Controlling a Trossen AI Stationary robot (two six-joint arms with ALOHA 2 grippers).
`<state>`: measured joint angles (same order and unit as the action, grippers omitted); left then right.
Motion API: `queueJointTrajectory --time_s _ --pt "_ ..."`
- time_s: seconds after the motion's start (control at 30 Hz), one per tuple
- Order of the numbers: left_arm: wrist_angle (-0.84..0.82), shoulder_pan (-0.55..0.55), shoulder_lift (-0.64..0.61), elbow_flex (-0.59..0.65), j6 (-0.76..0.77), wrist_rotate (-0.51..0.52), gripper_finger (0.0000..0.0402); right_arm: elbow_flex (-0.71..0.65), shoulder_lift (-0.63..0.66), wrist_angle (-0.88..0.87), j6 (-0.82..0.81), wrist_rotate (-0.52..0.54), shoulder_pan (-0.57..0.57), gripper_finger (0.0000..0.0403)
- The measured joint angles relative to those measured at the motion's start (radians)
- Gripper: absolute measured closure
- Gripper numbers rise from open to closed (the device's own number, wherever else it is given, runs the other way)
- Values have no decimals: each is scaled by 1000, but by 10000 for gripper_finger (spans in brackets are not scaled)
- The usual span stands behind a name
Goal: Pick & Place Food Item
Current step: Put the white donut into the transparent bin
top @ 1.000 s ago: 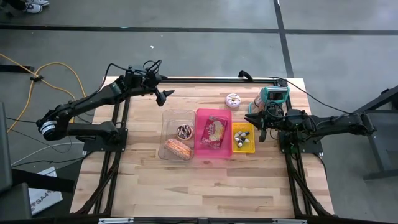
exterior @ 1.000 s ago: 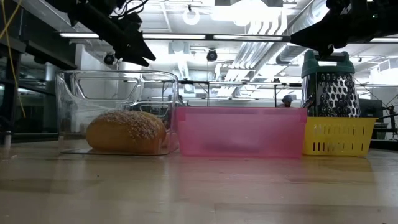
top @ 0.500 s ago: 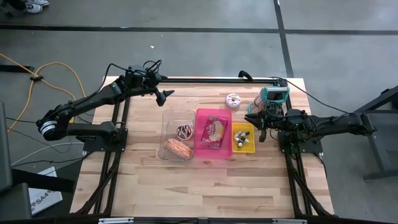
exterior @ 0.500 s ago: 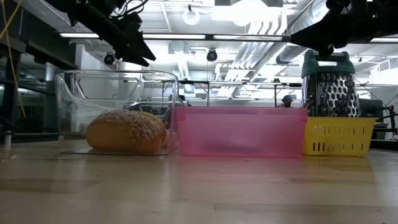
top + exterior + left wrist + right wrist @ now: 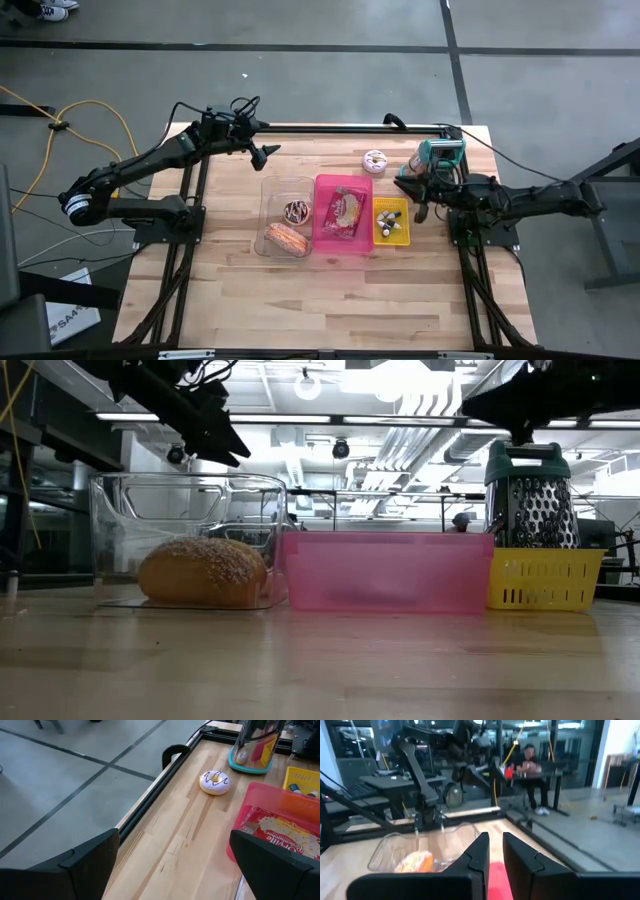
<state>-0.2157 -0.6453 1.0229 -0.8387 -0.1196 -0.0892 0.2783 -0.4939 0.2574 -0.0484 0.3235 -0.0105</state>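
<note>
Three containers set side by side at mid-tabletop [image 5: 300, 300], apparently as sorting bins: clear tub [image 5: 285, 215] with a seeded roll [image 5: 287, 239] and a chocolate doughnut [image 5: 296, 211]; pink bin [image 5: 344, 215] with a packaged snack [image 5: 346, 210]; yellow basket [image 5: 391, 221] with small items too small to identify. Left outside the bins, and so judged the likely food item still to be picked: white iced doughnut [image 5: 375, 161], flat on bare wood just behind the pink bin, near the teal-based grater [image 5: 437, 157].

Left arm stretched diagonally over the far left corner, left end effector [image 5: 268, 152] raised above the tabletop, released, fingers spread wide, nothing between them; aimed toward the iced doughnut [image 5: 215, 782], well apart from it.

Right arm extended level from the right edge, right end effector [image 5: 413, 196] poised just behind the yellow basket and beside the grater, fingers [image 5: 478, 853] clenched almost together, nothing visibly grasped.
</note>
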Motion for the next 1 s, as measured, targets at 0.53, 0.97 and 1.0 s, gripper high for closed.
queueJointTrajectory --time_s 0.53,0.97,1.0 --pt "0 0 0 0 0 0 29 241 -194 11 105 -23 0 359" --pt "0 0 0 0 0 0 29 490 -364 -86 150 -7 9 359" --pt "0 0 0 0 0 0 29 496 -367 -88 150 -7 13 359"
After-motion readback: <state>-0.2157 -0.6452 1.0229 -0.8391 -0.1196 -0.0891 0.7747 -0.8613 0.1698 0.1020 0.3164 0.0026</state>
